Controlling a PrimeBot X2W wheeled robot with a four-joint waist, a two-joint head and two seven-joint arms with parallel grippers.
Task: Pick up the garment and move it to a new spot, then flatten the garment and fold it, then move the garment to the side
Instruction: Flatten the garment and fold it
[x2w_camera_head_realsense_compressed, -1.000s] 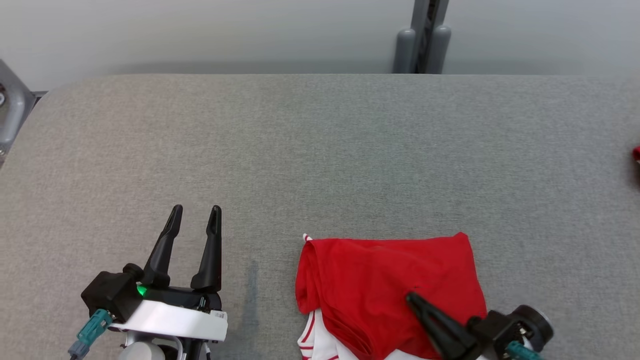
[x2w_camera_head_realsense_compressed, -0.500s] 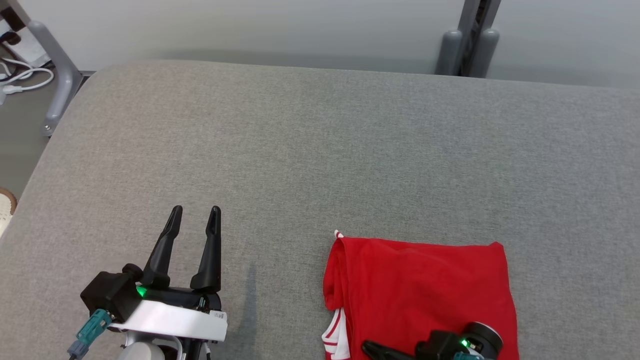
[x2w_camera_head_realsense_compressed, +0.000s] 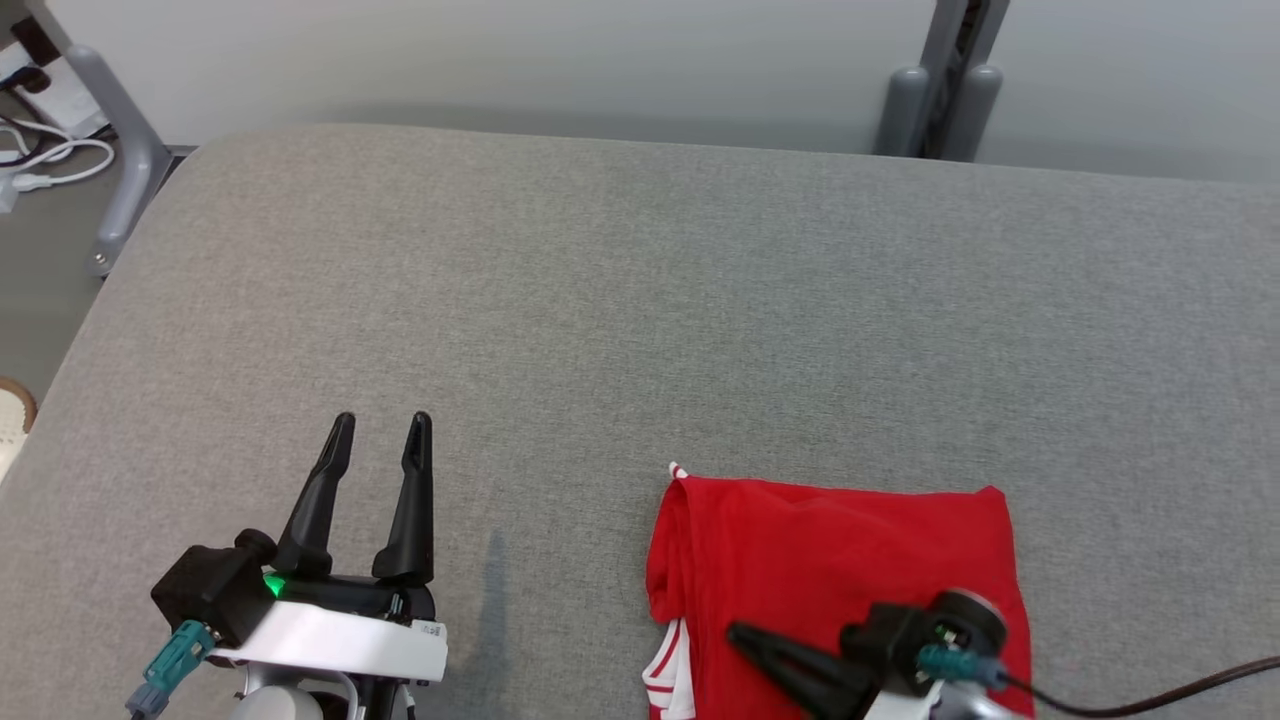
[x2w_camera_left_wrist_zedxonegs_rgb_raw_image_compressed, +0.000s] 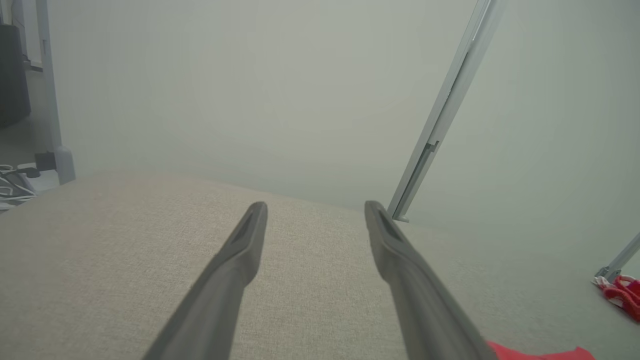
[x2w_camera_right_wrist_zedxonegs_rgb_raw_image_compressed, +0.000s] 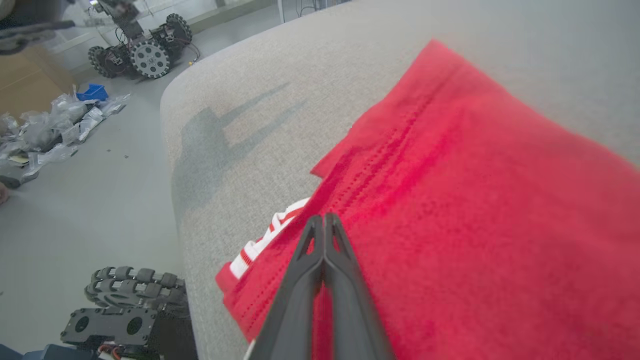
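While the right gripper sits pressed together over the red garment, left gripper spread, well apart.

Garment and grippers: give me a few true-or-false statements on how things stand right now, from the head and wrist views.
1. The red garment lies folded on the grey surface. True.
2. The left gripper has its fingers closed together. False: its fingers stand apart, open, with nothing between them.
3. The right gripper has its fingers pressed together over the garment. True.
4. The left gripper hovers over the garment. False: it is over bare surface, to the garment's left.
5. Some white striped trim shows at the garment's near left corner. True.
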